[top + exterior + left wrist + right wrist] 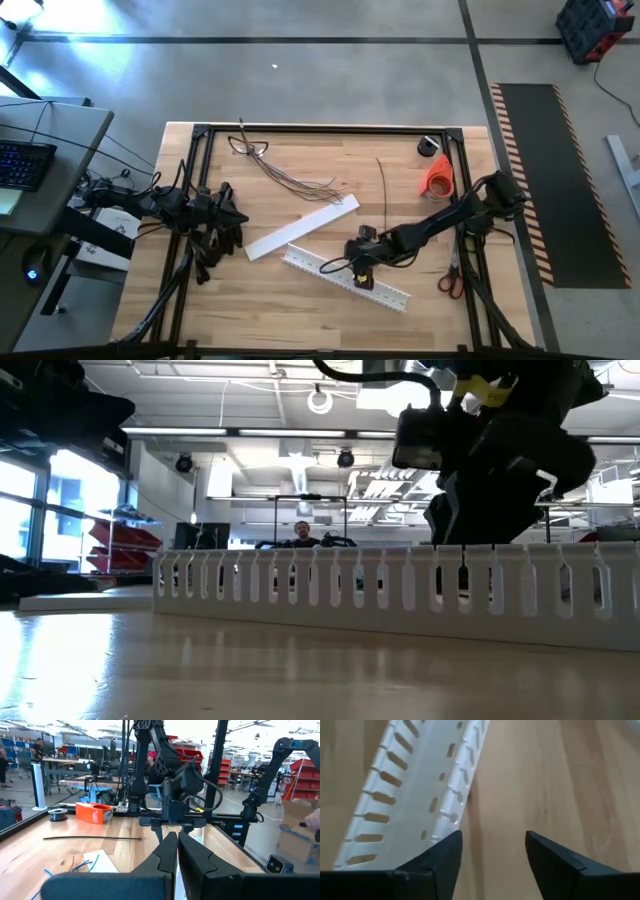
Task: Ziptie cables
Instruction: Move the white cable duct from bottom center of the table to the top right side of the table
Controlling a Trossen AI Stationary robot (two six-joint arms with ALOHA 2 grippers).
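Observation:
The cables (285, 170) lie loose on the far left part of the wooden table, their ends fanning toward the middle. The ziptie (382, 190), a thin dark strip, lies flat right of centre and also shows in the left wrist view (92, 838). My right gripper (358, 272) hangs open, slanting down over the white slotted channel (345, 275). In its wrist view its fingers (494, 855) stand over bare wood beside the channel's wall (415, 790), with nothing between them. My left gripper (177, 855) waits shut and level at the table's left side (240, 218).
A flat white cover strip (300, 228) lies beside the channel. An orange holder (436, 177) and a black roll (429, 146) sit at the far right. Red-handled scissors (452, 278) lie by the right rail. A black frame (330, 128) borders the table. People show in the room behind.

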